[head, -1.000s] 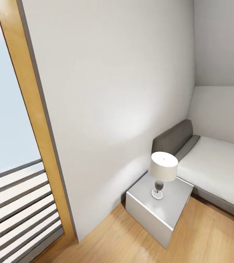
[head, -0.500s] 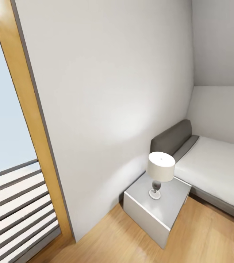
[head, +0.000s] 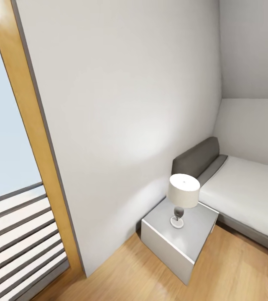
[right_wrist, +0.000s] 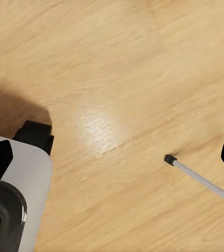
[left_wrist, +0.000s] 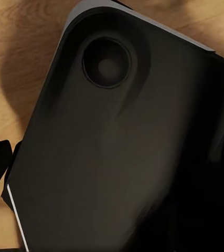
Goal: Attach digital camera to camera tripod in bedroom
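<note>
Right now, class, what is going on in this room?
The robot is handling nothing yet. Its head camera faces a white wall, with a lamp on a bedside table next to a low bed. The right wrist camera looks down on wood floor and a thin silver leg, possibly the tripod's.

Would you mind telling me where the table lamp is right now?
In the head view, the lamp stands on the white nightstand, lower right of centre, beside the grey bed.
</note>
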